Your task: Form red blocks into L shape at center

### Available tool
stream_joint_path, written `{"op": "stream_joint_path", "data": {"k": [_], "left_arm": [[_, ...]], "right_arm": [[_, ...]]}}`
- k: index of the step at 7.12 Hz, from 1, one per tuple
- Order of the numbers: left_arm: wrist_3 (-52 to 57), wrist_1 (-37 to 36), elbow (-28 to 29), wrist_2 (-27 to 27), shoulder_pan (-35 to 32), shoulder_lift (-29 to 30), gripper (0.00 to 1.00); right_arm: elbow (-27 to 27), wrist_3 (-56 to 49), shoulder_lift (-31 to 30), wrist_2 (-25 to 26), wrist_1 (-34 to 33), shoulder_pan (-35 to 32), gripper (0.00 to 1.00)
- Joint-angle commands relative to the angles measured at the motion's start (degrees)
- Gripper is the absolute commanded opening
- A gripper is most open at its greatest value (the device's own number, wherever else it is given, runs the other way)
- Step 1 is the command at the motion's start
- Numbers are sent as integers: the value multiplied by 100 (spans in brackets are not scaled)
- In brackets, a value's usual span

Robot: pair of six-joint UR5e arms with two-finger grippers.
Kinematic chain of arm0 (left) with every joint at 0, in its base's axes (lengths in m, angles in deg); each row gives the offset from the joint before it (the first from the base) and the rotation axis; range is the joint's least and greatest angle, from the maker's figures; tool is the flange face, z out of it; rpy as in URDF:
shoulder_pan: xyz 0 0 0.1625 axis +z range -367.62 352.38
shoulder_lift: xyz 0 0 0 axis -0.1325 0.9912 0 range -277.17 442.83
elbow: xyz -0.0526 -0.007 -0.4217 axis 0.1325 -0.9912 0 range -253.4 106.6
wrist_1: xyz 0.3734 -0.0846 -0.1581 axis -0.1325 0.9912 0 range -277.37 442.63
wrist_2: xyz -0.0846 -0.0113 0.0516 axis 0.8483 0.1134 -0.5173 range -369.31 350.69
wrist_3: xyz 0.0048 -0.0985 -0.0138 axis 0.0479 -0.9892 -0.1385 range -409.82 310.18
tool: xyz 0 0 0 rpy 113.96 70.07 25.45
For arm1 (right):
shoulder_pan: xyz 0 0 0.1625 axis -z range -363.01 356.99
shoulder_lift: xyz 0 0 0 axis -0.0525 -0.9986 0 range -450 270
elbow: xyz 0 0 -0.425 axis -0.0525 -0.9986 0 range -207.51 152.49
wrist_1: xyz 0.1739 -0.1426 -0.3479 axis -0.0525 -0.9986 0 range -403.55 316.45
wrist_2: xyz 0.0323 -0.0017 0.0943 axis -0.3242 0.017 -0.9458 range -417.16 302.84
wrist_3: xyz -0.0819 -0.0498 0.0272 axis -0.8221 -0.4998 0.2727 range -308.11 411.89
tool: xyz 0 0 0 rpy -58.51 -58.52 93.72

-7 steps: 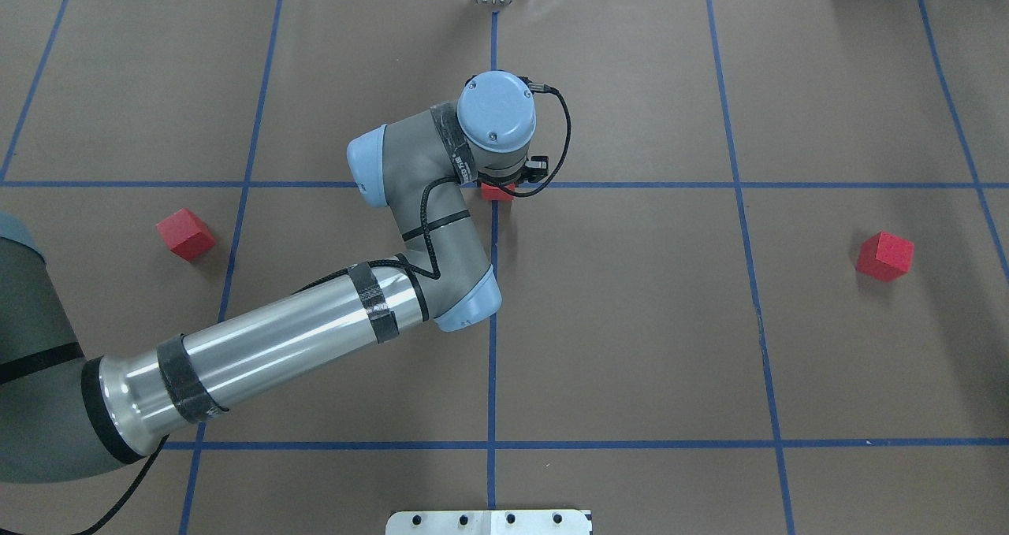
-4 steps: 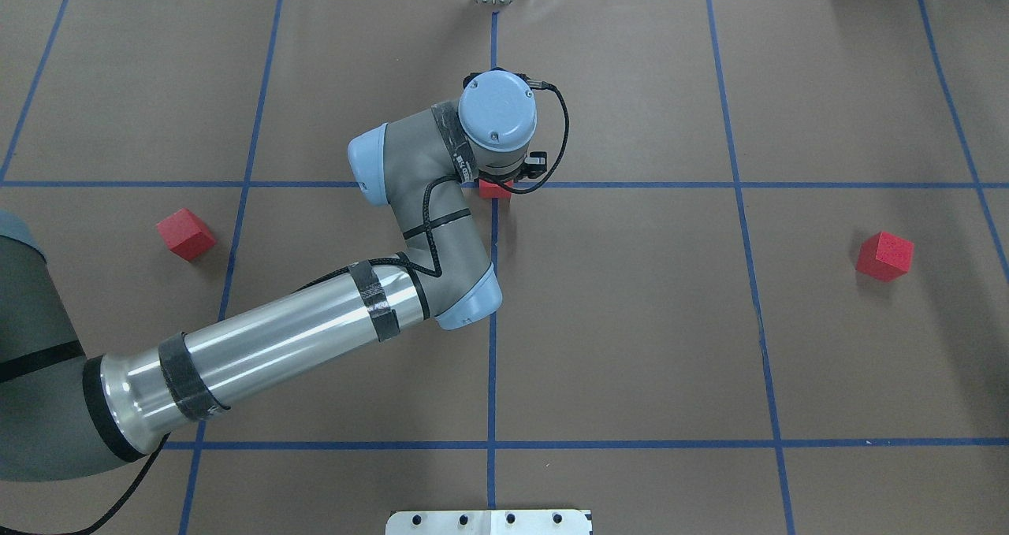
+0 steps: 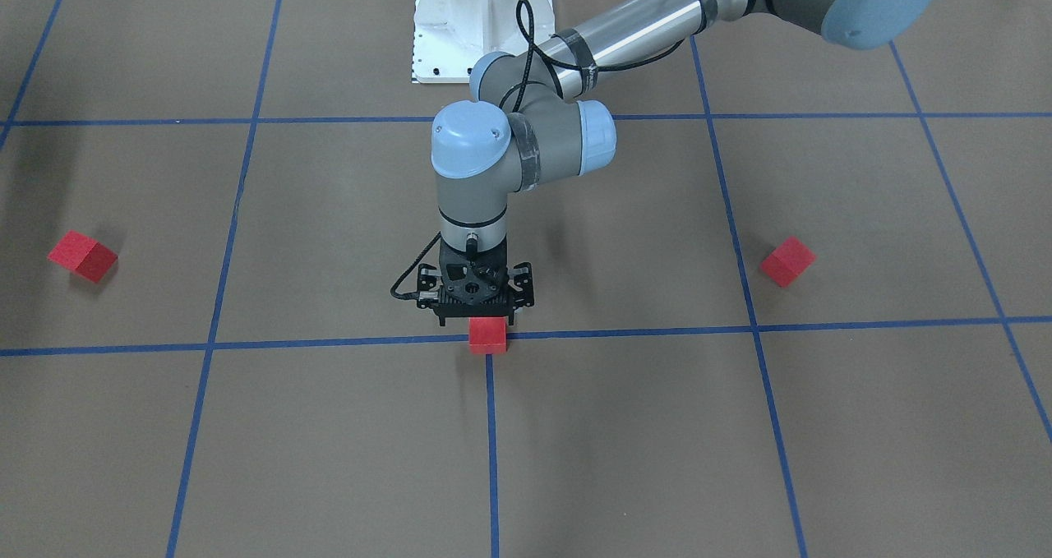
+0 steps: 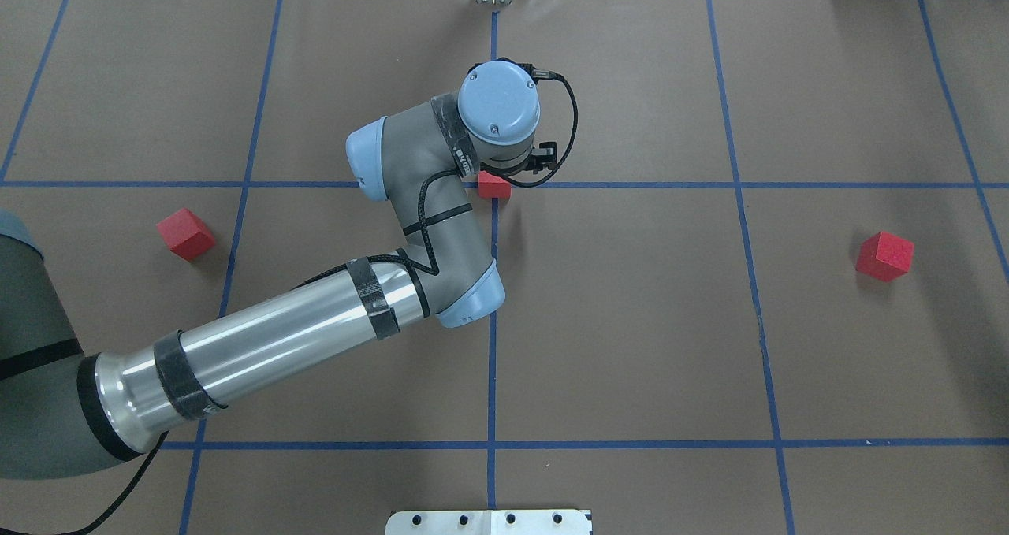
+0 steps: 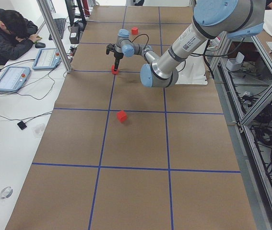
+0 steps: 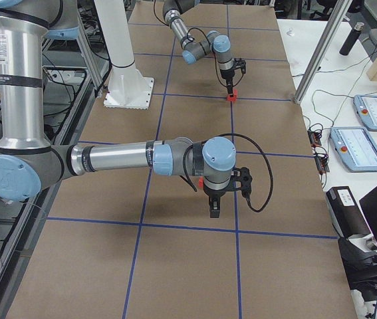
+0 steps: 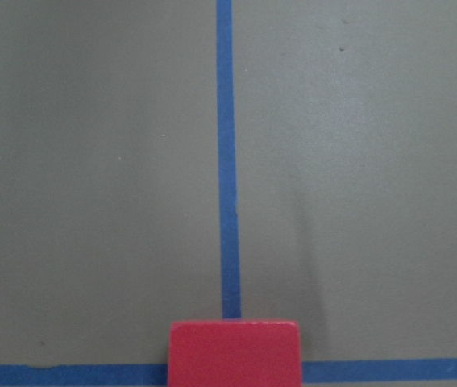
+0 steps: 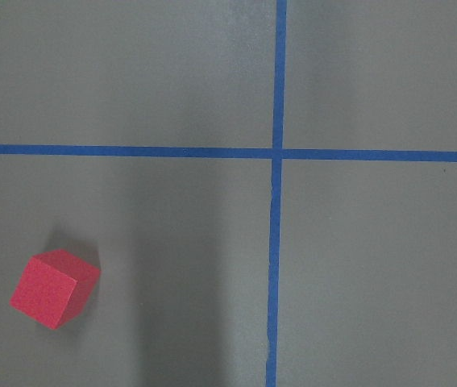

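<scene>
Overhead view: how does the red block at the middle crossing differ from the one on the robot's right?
The center block sits on the blue tape crossing; the right-side block sits on bare brown paper. The center block lies square to the tape lines; the right-side block is turned askew. Both are plain red cubes of like size.

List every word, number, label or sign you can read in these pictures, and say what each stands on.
No text can be read with certainty.
Black wrist band: white lettering, too blurred to read.
Arm label: dark print, too small to read.
Tablets: screen contents too small to read.
Red blocks: plain, no markings.
</scene>
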Motion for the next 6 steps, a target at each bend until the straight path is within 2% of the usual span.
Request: {"op": "stream_joint_path", "data": {"k": [1, 2, 3, 4, 5, 6], "left_arm": [[-1, -68, -401, 43, -238, -21, 100], [34, -312, -454, 382, -517, -30, 100], [95, -514, -637, 951, -894, -152, 100], [105, -542, -1005, 1244, -1116, -458, 100], [114, -543, -1391, 1273, -1170, -791, 100], [114, -543, -1499, 1273, -1240, -969, 100]], "right_arm": [[-23, 52, 249, 196, -60, 88, 99], [20, 78, 136, 67, -16, 96, 99], [47, 348, 65, -30, 10, 97, 99], [204, 812, -58, -179, 115, 305, 100], [205, 1121, -111, -137, 664, 716, 100], [171, 1986, -268, -163, 1061, 1042, 100]]}}
